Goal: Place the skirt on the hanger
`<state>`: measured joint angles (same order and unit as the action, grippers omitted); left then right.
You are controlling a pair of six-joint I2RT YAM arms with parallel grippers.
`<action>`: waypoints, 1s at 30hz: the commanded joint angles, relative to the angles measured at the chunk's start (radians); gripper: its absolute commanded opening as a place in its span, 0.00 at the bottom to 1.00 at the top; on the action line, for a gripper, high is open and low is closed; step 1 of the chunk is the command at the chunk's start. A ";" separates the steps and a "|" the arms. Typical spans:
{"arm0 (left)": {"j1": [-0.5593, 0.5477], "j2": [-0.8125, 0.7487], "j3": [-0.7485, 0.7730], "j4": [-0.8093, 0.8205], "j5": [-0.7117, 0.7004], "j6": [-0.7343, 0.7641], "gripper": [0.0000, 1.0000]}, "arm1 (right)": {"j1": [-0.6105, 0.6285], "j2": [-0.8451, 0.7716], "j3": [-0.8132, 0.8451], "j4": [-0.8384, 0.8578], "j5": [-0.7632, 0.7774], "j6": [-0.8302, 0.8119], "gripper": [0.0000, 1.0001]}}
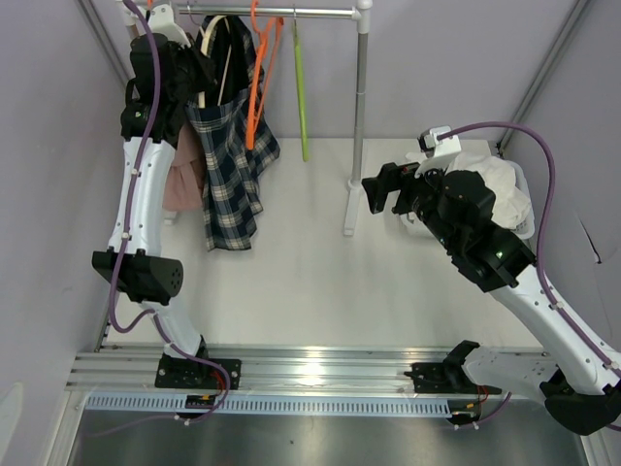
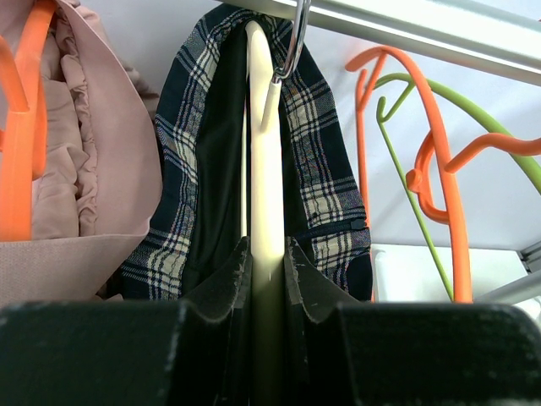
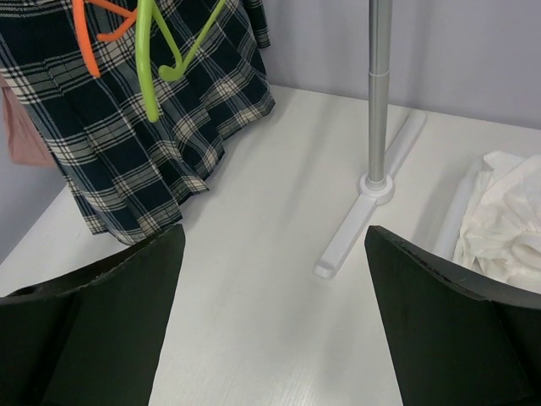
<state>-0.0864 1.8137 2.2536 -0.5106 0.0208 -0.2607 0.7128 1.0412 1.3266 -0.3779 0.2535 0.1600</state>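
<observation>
A dark blue plaid skirt [image 1: 228,170] hangs on a cream hanger [image 2: 265,169] whose metal hook [image 2: 292,51] sits on the rail [image 1: 281,13]. It also shows in the left wrist view [image 2: 325,194] and the right wrist view [image 3: 127,135]. My left gripper [image 2: 266,262] is shut on the cream hanger, high at the rail's left end [image 1: 170,68]. My right gripper [image 3: 275,279] is open and empty, above the table to the right of the rack post [image 1: 388,186].
Orange hangers [image 1: 260,78] and a green hanger [image 1: 300,92] hang on the same rail. A pink garment [image 1: 182,180] hangs left of the skirt. The rack post [image 1: 357,126] and its foot [image 3: 363,211] stand mid-table. White cloth lies in a basket [image 1: 505,194] at right.
</observation>
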 commanded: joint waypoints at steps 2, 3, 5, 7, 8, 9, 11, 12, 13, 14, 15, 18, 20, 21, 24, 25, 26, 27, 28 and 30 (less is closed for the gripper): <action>0.010 -0.013 0.035 0.141 -0.004 0.014 0.04 | -0.004 -0.018 0.000 0.023 0.003 0.001 0.94; 0.010 -0.008 0.034 0.138 -0.001 0.015 0.04 | -0.004 -0.018 0.000 0.022 0.003 0.004 0.94; 0.010 -0.007 0.027 0.130 -0.001 0.017 0.03 | -0.004 -0.020 -0.001 0.020 0.007 0.006 0.94; 0.010 -0.008 0.021 0.138 0.004 0.020 0.02 | -0.004 -0.020 -0.003 0.020 0.009 0.006 0.94; 0.010 -0.008 0.011 0.138 0.001 0.024 0.02 | -0.006 -0.020 -0.003 0.019 0.009 0.006 0.94; 0.010 -0.008 0.008 0.139 0.001 0.025 0.02 | -0.004 -0.020 -0.004 0.019 0.010 0.006 0.94; 0.010 -0.001 0.015 0.139 0.004 0.028 0.03 | -0.006 -0.015 -0.006 0.019 0.012 0.007 0.94; 0.011 0.001 0.015 0.138 0.008 0.028 0.03 | -0.006 -0.015 -0.004 0.017 0.012 0.007 0.94; 0.011 0.004 0.015 0.139 0.008 0.025 0.04 | -0.004 -0.013 -0.006 0.016 0.013 0.007 0.94; 0.011 0.004 0.014 0.138 0.010 0.026 0.06 | -0.004 -0.013 -0.007 0.017 0.013 0.004 0.94; 0.011 0.006 0.006 0.139 0.010 0.026 0.09 | -0.006 -0.013 -0.009 0.019 0.016 0.006 0.94; 0.011 -0.013 -0.020 0.142 0.002 0.034 0.28 | -0.006 -0.015 -0.009 0.014 0.020 0.006 0.94; 0.011 -0.052 -0.046 0.162 0.004 0.046 0.41 | -0.006 -0.015 -0.009 0.014 0.020 0.004 0.94; 0.011 -0.065 -0.074 0.179 0.004 0.049 0.49 | -0.006 -0.015 -0.007 0.014 0.020 0.004 0.94; 0.011 -0.103 -0.083 0.182 0.027 0.063 0.58 | -0.006 -0.013 -0.007 0.014 0.020 0.004 0.94; 0.011 -0.111 -0.083 0.181 0.034 0.067 0.59 | -0.004 -0.010 -0.007 0.014 0.021 0.006 0.95; 0.011 -0.119 -0.083 0.178 0.050 0.070 0.59 | -0.006 -0.010 -0.007 0.013 0.023 0.007 0.95; 0.011 -0.134 -0.081 0.173 0.056 0.072 0.61 | -0.006 -0.013 -0.007 0.011 0.024 0.007 0.94; 0.011 -0.142 -0.086 0.170 0.062 0.074 0.61 | -0.006 -0.012 -0.009 0.008 0.026 0.009 0.94; 0.011 -0.162 -0.086 0.164 0.080 0.074 0.63 | -0.004 -0.015 -0.010 0.004 0.029 0.012 0.94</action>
<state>-0.0834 1.7420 2.1651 -0.3985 0.0566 -0.2153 0.7109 1.0412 1.3224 -0.3851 0.2653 0.1638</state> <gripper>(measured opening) 0.620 0.942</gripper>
